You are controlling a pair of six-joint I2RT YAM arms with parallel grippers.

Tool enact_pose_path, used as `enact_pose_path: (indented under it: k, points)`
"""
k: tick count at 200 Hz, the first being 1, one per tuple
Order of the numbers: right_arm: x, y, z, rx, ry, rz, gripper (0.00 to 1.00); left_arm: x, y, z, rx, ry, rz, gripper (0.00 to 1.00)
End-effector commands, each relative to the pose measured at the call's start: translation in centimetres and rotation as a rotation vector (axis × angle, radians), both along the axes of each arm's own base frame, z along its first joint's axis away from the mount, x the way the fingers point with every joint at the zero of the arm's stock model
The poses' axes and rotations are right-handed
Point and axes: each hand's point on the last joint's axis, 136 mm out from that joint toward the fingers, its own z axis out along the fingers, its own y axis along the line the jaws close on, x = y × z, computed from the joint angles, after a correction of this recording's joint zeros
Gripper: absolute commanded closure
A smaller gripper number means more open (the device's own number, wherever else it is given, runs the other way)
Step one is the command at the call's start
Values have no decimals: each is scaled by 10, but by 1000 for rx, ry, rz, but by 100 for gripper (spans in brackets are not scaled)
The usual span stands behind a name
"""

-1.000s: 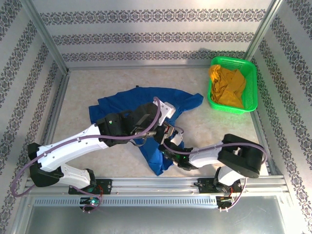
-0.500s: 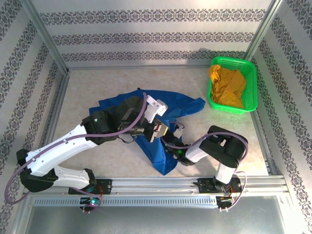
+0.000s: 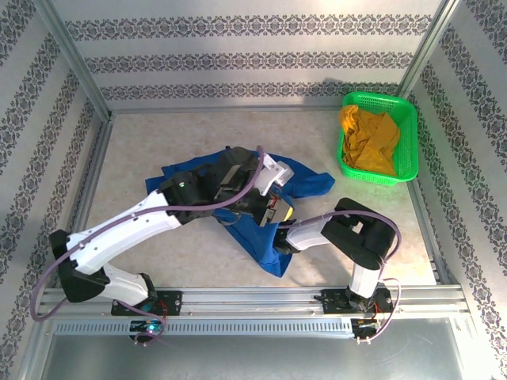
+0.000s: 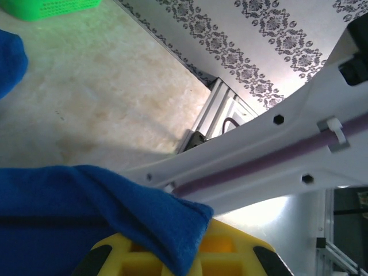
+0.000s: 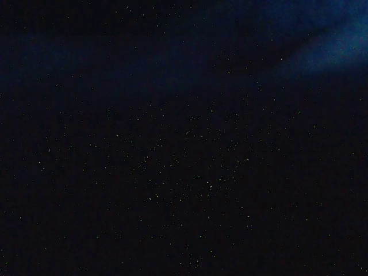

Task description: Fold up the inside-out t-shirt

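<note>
The inside-out t-shirt (image 3: 307,182) lies bunched in the middle of the table, royal blue, with a flap trailing toward the near edge. My left gripper (image 3: 279,210) hangs over its middle, shut on a fold of it. In the left wrist view that blue fold (image 4: 115,201) is pinched between the yellow jaws of the left gripper (image 4: 183,256). My right arm's forearm (image 3: 313,233) reaches left into the lower flap, and its gripper end is buried in the cloth. In the right wrist view dark blue cloth (image 5: 333,46) covers the lens, so its jaws are hidden.
A green basket (image 3: 409,119) stands at the back right with a mustard-yellow garment (image 3: 368,141) in it; its corner (image 4: 52,7) shows in the left wrist view. Metal rails and patterned walls ring the table. The right arm's white link (image 4: 276,155) crosses close to the left gripper.
My left gripper dipped left, then moved right, keeping the cloth. The right arm's elbow pulled in and its forearm pushed further left into the shirt, which bunched toward the centre.
</note>
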Motion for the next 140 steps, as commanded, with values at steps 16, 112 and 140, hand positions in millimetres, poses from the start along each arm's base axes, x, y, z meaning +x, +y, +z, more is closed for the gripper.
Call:
enact_pose_path:
  k: [16, 112, 140]
  points:
    - [7, 1, -36, -125, 110, 39, 63, -8, -16, 59, -210, 16, -56, 100]
    - [64, 3, -39, -155, 147, -4, 30, -45, -44, 102, -319, 62, -177, 100]
    - [82, 0, -41, -244, 166, 49, 22, -56, -46, 118, -395, 83, -210, 100]
